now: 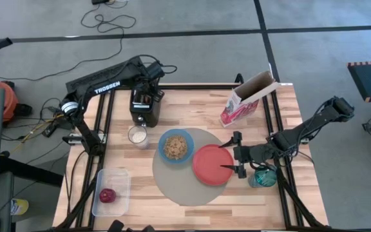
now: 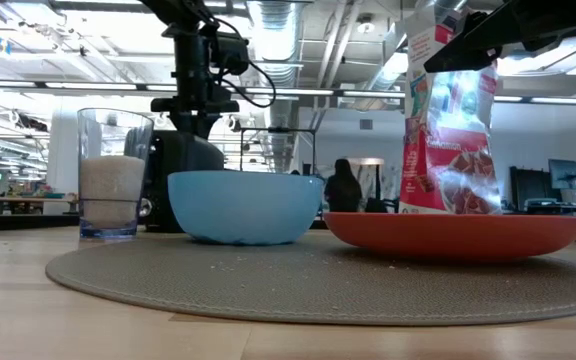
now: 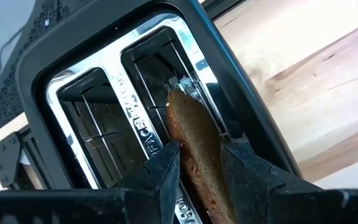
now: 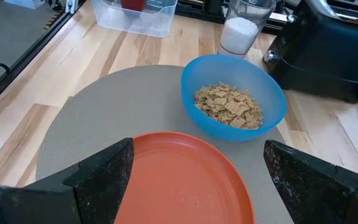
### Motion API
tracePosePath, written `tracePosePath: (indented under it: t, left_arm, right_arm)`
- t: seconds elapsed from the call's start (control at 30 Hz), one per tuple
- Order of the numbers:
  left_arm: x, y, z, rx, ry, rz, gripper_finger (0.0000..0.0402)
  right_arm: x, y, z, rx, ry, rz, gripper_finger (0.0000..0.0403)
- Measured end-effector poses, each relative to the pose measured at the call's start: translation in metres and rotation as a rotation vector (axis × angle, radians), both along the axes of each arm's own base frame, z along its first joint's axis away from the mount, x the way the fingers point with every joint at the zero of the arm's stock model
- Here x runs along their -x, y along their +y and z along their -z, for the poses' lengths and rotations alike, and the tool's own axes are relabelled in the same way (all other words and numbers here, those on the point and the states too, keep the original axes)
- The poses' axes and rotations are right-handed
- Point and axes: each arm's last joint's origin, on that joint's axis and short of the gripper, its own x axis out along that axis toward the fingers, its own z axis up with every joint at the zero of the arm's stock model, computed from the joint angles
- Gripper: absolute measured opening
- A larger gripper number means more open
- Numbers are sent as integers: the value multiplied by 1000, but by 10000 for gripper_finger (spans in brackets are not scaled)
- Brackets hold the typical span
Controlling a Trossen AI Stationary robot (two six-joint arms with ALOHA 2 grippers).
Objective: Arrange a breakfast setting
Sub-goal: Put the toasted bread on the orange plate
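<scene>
Your left gripper [image 3: 201,168] sits over the toaster [image 1: 145,103] at the far left of the surface, pinching the toast [image 3: 194,134], which stands half out of a slot. Pull at an angle and the slice could snag on the slot's wire guide, crumble, or drag the toaster along. The toast looks dark brown and rigid. To the right, the blue bowl [image 1: 176,146] of cereal and the red plate [image 1: 212,165] rest on the round mat [image 1: 172,183]. Your right gripper [image 1: 238,154] hovers wide at the plate's right edge; advancing level would pass over the plate.
</scene>
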Motion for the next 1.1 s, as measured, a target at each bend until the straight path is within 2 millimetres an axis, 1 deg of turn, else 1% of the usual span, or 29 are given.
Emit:
tracePosePath:
  t: [0.33, 0.43, 0.6, 0.67, 0.9, 1.1]
  left_arm:
    - [5, 5, 1, 12, 6, -25, 109]
    - [5, 6, 2, 12, 11, -26, 86]
    - [6, 6, 2, -7, 37, -28, 20]
    - [6, 6, 2, -14, 44, -25, 6]
    - [7, 6, 1, -18, 45, -14, 4]
    - [12, 0, -11, -44, 18, -10, 2]
  right_arm:
    - [0, 0, 0, 0, 0, 0, 385]
    - [0, 0, 0, 0, 0, -1, 385]
    - [0, 0, 0, 0, 0, -1, 385]
    - [0, 0, 0, -1, 0, -1, 385]
    - [0, 0, 0, -3, -4, 0, 385]
    - [-1, 0, -1, -7, -13, 0, 385]
